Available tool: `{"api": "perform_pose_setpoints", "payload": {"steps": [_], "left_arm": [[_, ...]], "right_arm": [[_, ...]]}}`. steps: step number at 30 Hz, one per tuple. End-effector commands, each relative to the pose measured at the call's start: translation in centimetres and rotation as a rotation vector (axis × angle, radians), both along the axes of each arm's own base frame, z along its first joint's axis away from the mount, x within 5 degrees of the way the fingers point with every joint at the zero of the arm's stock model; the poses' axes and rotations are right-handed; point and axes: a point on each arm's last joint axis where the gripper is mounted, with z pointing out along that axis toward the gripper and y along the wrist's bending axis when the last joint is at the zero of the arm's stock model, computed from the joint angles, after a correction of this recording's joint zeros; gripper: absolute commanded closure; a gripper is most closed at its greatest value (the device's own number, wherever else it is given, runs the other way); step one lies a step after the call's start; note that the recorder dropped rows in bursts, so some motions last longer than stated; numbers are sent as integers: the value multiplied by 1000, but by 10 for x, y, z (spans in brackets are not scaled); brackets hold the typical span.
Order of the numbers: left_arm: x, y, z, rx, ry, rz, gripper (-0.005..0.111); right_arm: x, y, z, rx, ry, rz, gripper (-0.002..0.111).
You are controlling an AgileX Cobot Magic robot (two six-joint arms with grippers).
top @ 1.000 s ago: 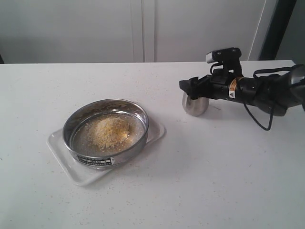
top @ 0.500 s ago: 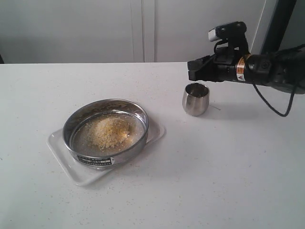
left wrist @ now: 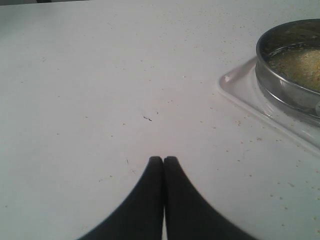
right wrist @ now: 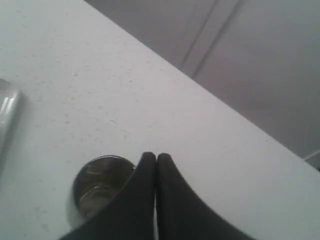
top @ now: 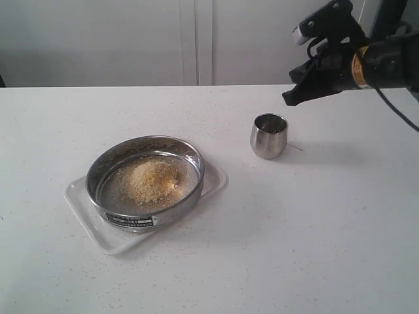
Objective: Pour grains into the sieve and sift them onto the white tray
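My right gripper (top: 289,99), fingers pressed together and empty, hangs above a steel cup (top: 269,136). Well left, the sieve (top: 175,209) holding grains (top: 149,180) sits on the white tray (top: 85,216). My left gripper (left wrist: 163,160) is likewise pressed together.

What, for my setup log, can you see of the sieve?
The sieve is a wide, shallow round ring of shiny steel with a mesh bottom and a small black label plate on its side. It sits upright on the white tray, holding a heap of yellowish grains. Nothing else touches it.
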Motion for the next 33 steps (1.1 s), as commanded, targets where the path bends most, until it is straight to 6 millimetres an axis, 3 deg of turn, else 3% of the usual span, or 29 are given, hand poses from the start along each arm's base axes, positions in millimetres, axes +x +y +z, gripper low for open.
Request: {"api": "perform_pose_setpoints", "payload": {"steps": [1,5,9,14,18,23,27,33], "left_arm": [[0,0,-2,-11,3,1,107],[0,0,-2,-11,3,1,107],[0,0,-2,-11,3,1,107],[0,0,-2,-11,3,1,107],[0,0,-2,-11,3,1,107],[0,0,-2,-11,3,1,107],[0,0,-2,-11,3,1,107],[0,0,-2,-11,3,1,107]], "right_arm": [[-1,-17,20,-70,-87,-172,108],[-1,-41,33,-241,-185,-372,108],[-5,-69,43,-522,-251,-598,108],[-14,-92,46,-714,-197,-775,108],[-21,-97,35,-729,-44,-808,108],[-31,-91,16,-710,205,-708,108],[-40,-80,10,-594,346,-610,108],[-44,-72,19,-346,491,-565,108]]}}
